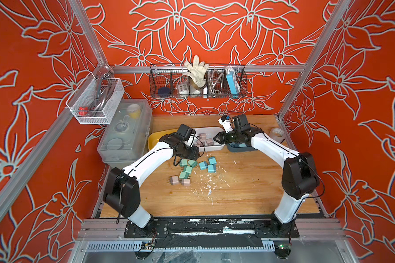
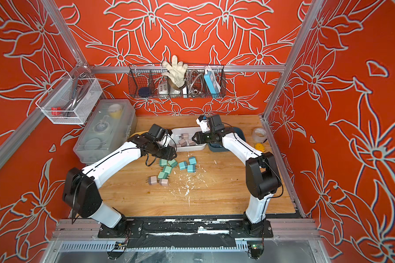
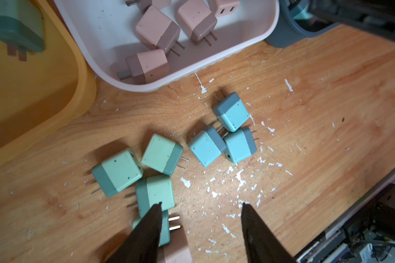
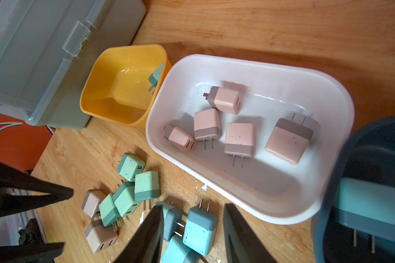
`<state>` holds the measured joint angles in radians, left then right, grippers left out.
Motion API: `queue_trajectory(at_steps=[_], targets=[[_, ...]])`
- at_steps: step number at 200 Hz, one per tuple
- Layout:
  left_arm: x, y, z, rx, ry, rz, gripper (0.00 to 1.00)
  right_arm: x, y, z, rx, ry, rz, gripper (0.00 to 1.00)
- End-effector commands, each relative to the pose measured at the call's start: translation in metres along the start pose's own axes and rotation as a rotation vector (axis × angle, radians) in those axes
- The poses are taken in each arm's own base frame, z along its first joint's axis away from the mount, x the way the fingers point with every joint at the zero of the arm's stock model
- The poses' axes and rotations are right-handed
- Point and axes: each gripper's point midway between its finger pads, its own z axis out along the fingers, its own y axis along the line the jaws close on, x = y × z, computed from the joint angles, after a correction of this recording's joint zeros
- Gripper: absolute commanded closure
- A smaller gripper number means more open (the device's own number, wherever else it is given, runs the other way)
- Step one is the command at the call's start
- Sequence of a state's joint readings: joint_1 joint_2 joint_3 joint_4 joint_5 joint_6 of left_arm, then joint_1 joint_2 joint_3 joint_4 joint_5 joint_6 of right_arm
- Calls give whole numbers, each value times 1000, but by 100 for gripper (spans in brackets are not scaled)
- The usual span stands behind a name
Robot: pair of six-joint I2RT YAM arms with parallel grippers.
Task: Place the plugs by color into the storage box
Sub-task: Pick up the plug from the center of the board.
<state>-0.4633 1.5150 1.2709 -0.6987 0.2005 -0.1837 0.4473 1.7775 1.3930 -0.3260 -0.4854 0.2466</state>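
The storage box shows as three tubs side by side: yellow, white and dark blue. Several pink plugs lie in the white tub, one mint plug in the yellow, one blue plug in the dark blue. Loose mint plugs, blue plugs and pink plugs lie on the wood in front of the tubs. My left gripper hangs open above the mint plugs, holding nothing. My right gripper is open and empty at the white tub's right end.
A clear lidded plastic case stands left of the yellow tub. A tape roll lies at the back right. White paint flecks dot the wooden table. Wire baskets hang on the back and left rails.
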Motion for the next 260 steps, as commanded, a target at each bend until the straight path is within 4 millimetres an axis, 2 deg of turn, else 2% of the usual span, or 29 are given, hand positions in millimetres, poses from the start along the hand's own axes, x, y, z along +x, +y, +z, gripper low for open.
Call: queue_trajectory(at_steps=[1, 64, 111, 142, 193, 242, 260], targets=[[21, -2, -20, 5, -12, 8, 43, 31, 4, 0, 69, 79, -34, 52], [67, 8, -39, 7, -70, 44, 43, 86, 39, 9, 104, 214, -119, 50], [86, 10, -40, 24, -90, 56, 44, 117, 37, 15, 190, 301, -144, 49], [92, 7, -42, 51, -105, 49, 45, 125, 33, 19, 223, 323, -135, 49], [98, 2, -42, 71, -92, 42, 46, 129, 28, 17, 258, 331, -128, 48], [116, 11, -32, 41, -50, 18, 47, 136, 25, 21, 264, 357, -138, 48], [116, 11, -30, 42, -52, 23, 47, 140, 27, 25, 251, 369, -134, 48]])
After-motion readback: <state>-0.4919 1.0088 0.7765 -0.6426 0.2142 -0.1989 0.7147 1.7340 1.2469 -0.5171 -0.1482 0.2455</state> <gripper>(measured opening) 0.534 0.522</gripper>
